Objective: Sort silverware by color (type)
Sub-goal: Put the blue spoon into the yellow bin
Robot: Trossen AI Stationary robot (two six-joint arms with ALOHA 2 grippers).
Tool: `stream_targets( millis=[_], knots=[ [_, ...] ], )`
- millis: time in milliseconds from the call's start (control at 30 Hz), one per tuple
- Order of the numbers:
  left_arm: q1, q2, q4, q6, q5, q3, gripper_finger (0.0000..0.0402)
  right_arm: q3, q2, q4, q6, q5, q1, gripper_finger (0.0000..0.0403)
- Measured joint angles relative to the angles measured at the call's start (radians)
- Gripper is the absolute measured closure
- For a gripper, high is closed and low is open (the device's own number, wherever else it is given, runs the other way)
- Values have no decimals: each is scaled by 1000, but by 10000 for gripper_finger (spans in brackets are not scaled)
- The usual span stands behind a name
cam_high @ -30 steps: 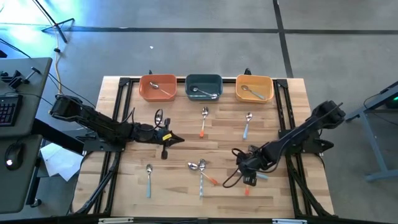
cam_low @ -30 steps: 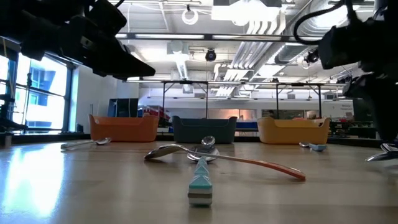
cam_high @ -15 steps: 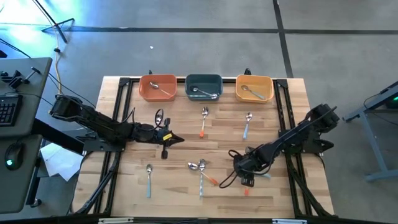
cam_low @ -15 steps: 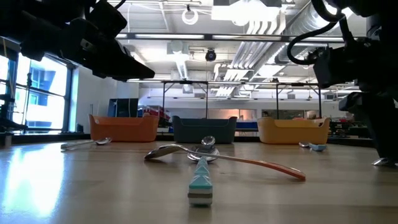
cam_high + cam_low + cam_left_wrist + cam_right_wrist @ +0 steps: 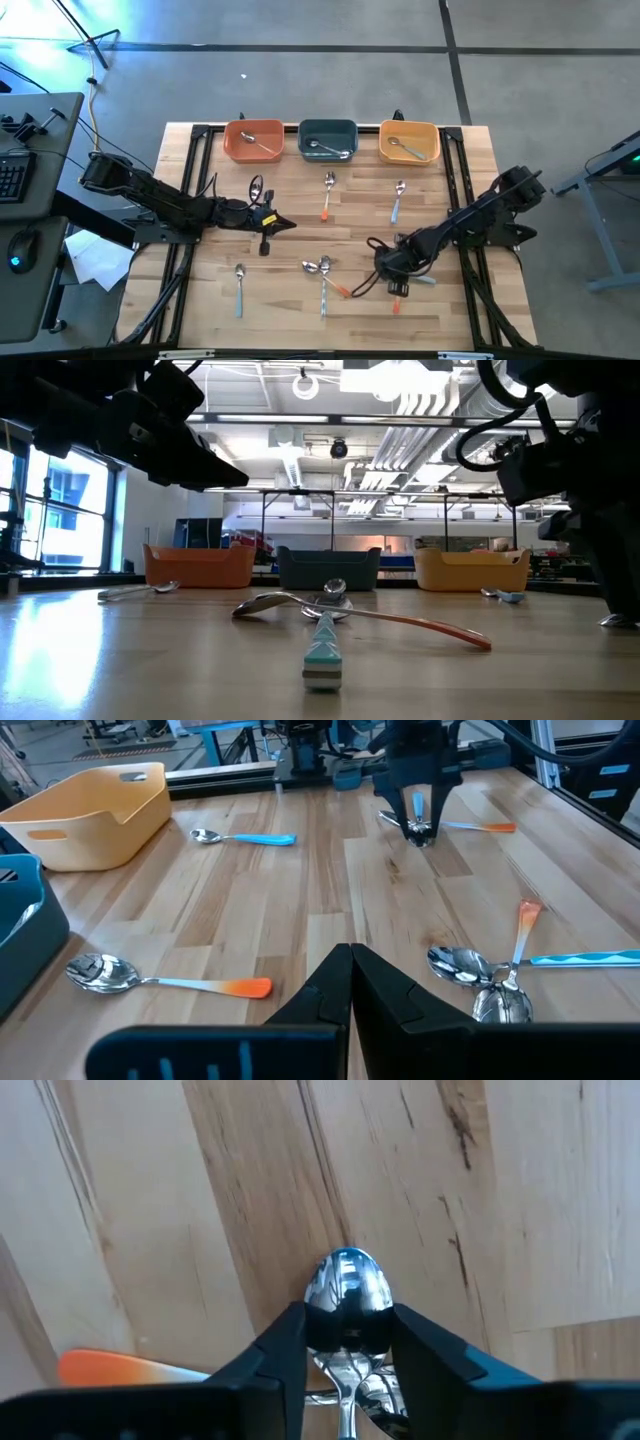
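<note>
My right gripper (image 5: 394,272) stands at the table's near right, pointing down, shut on a spoon with a shiny bowl (image 5: 346,1292); its handle is light blue. An orange-handled spoon (image 5: 470,824) lies on the table beside it. My left gripper (image 5: 277,223) is shut and empty above the table's middle left. Loose spoons lie flat: an orange-handled one (image 5: 327,196), a blue-handled one (image 5: 397,203), another blue-handled one (image 5: 239,286), a crossed cluster (image 5: 322,272) and a plain silver one (image 5: 255,188). The orange (image 5: 253,140), teal (image 5: 328,139) and yellow (image 5: 409,141) bowls each hold a piece. My right gripper pinches the spoon at the base of its bowl (image 5: 346,1332) between its two fingers (image 5: 285,1342). The fingers come from above, pointing down. The bowl sticks out past the fingertips toward the table (image 5: 420,834); whether it touches the wood I cannot tell.
The three bowls stand in a row along the far edge. Black rails (image 5: 455,190) run down both sides of the table. A blue-handled spoon lies between the left gripper and the near edge (image 5: 280,300).
My right gripper has gone down a little, closing on the spoon. The orange-handled spoon beside it has stayed on the table.
</note>
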Motion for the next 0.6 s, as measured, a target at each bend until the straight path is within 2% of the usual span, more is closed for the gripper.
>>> stream_targets(
  millis=[233,500,600],
  knots=[
    [0,0,0,0,0,0,401,35,7,-30,-36,-41,-31,286],
    [0,0,-6,0,0,0,401,109,5,-30,-86,-34,-56,290],
    [0,0,-9,0,0,0,401,138,4,-97,-101,-34,-74,291]
  ],
)
